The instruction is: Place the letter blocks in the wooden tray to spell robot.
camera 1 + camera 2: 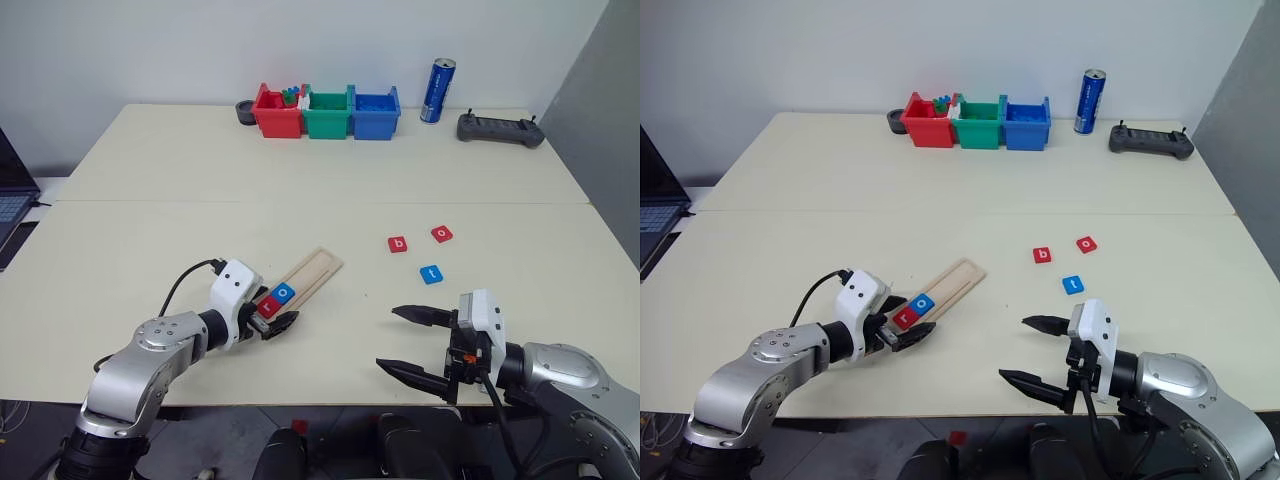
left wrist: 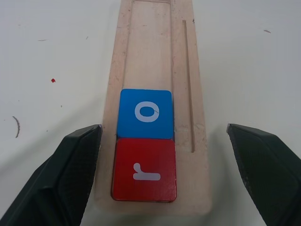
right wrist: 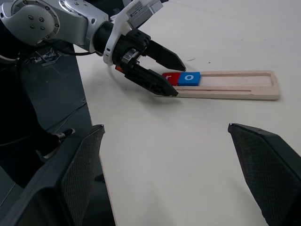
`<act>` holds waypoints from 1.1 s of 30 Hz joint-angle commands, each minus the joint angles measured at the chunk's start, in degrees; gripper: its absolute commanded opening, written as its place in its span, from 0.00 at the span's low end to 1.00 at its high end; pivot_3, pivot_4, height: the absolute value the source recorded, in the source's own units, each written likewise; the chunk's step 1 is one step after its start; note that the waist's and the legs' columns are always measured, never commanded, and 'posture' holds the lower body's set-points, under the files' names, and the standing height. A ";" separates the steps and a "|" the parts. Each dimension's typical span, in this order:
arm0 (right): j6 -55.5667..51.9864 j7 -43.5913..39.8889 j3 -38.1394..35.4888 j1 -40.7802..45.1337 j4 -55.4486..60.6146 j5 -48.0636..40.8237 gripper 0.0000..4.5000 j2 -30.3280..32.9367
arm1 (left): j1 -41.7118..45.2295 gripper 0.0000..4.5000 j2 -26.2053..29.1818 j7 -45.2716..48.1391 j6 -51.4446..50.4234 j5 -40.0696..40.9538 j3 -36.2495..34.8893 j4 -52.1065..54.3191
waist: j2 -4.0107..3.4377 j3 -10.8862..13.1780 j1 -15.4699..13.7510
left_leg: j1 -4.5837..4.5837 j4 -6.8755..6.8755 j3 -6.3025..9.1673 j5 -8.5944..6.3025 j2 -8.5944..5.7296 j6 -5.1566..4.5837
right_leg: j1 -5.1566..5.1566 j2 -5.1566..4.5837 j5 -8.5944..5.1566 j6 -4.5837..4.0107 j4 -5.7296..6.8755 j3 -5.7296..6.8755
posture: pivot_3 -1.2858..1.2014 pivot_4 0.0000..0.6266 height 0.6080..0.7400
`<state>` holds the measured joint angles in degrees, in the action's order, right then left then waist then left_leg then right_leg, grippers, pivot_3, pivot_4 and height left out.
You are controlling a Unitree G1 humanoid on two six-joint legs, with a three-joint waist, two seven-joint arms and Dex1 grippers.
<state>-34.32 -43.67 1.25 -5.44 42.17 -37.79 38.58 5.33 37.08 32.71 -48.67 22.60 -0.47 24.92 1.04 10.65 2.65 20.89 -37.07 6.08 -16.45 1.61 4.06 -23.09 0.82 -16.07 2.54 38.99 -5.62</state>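
The wooden tray lies slantwise on the table, front left of centre. A red "r" block and a blue "o" block sit side by side at its near end. My left gripper is open, with one finger on either side of that end of the tray, holding nothing. Three letter blocks lie loose to the right: a red "b", a red "o" and a blue "t". My right gripper hovers open and empty near the table's front edge, pointing left, in front of the blue "t".
Red, green and blue bins stand in a row at the back, with a dark round object beside them. A blue can and a black controller are at the back right. A laptop sits off the left edge.
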 commanded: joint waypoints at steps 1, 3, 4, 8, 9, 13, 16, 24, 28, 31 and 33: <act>0.77 -0.21 0.02 0.31 1.75 -0.50 1.00 0.16 | -0.73 1.00 1.73 0.66 -1.02 -0.47 0.16 0.25 | 0.00 0.00 0.03 | 0.00 0.00 0.00 0.00 0.00 0.00 | 0.00 0.00 0.00 0.00 0.00 0.00 | 0.52 0.24 1.00; 0.81 -0.29 0.09 0.33 1.74 -0.51 1.00 0.18 | -1.13 1.00 2.25 1.07 -1.43 -0.44 0.69 0.16 | 0.00 0.00 0.12 | 0.00 0.01 0.00 0.00 0.01 0.00 | 0.00 0.00 0.00 0.00 0.00 0.00 | 0.52 0.24 1.00; 0.81 -0.33 0.10 0.34 1.75 -0.54 1.00 0.19 | -1.21 1.00 2.54 1.18 -1.50 -0.57 1.03 0.09 | 0.01 0.00 0.16 | 0.00 0.01 -0.01 0.00 0.01 0.00 | -0.01 0.00 0.00 0.00 0.00 -0.01 | 0.52 0.24 1.00; 0.52 -0.29 0.14 0.69 2.02 -0.89 1.00 0.21 | -1.01 1.00 3.43 0.99 -1.54 -2.11 2.93 -0.62 | 0.01 0.00 0.12 | 0.02 0.01 0.00 0.00 0.00 0.00 | -0.02 0.00 0.00 0.00 -0.01 0.01 | 0.52 0.24 1.00; 0.49 -0.25 0.21 0.75 2.09 -0.89 1.00 0.19 | -0.98 1.00 3.32 0.93 -1.46 -2.21 3.20 -0.77 | 0.00 -0.01 0.12 | 0.02 0.01 0.00 0.00 0.00 0.00 | -0.02 0.00 0.00 0.00 -0.01 0.01 | 0.52 0.24 1.00; 0.50 0.01 0.39 0.88 2.31 -0.78 1.00 0.06 | -1.15 1.00 2.68 1.28 -1.31 -1.99 4.39 -0.73 | -0.02 -0.03 0.09 | 0.00 0.01 0.00 0.00 0.00 0.00 | 0.00 0.00 0.00 0.01 -0.01 0.00 | 0.52 0.24 1.00; 0.56 0.15 0.42 0.82 2.44 -0.87 1.00 0.00 | -1.33 0.87 2.38 1.35 -1.04 -2.04 4.72 -0.68 | -0.02 -0.04 0.08 | 0.00 0.00 0.00 0.00 0.00 0.00 | 0.00 0.00 -0.01 0.01 0.00 0.00 | 0.52 0.24 1.00; 2.58 0.28 0.75 1.75 1.71 1.75 1.00 -0.17 | -2.16 0.75 4.10 4.08 4.61 -4.33 5.07 -2.74 | -0.02 -0.04 0.02 | 0.00 0.01 0.00 0.00 -0.01 0.00 | 0.00 -0.01 -0.01 0.01 -0.01 0.00 | 0.52 0.24 1.00; 4.88 0.04 0.18 3.06 -0.23 5.34 1.00 0.69 | -1.98 0.75 6.36 10.23 13.51 -6.01 6.45 -5.38 | -0.02 -0.04 0.01 | 0.00 0.01 -0.01 0.00 -0.01 0.00 | 0.00 -0.01 -0.01 0.01 -0.02 0.00 | 0.52 0.24 1.00; 6.11 -1.30 -0.96 3.19 -1.22 7.03 1.00 2.50 | -0.49 0.75 7.41 15.31 20.46 -7.24 7.80 -8.27 | -0.02 -0.04 -0.02 | 0.02 0.02 -0.03 0.00 -0.01 0.00 | -0.01 -0.02 -0.01 0.00 -0.04 0.00 | 0.52 0.24 1.00; 6.46 -2.04 -1.39 2.86 -1.43 7.44 1.00 3.56 | 0.12 0.75 7.54 17.92 23.77 -7.58 8.30 -9.71 | -0.02 -0.04 -0.09 | 0.03 0.02 -0.04 0.00 -0.01 0.00 | -0.01 -0.02 -0.01 0.00 -0.06 0.00 | 0.52 0.24 1.00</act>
<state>-29.38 -44.65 1.19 -2.76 39.84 -30.39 41.40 5.59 44.03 47.65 -27.57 15.56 5.98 15.95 1.02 10.61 2.56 20.92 -37.05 6.04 -16.45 1.59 4.06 -23.10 0.80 -16.08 2.54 38.94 -5.62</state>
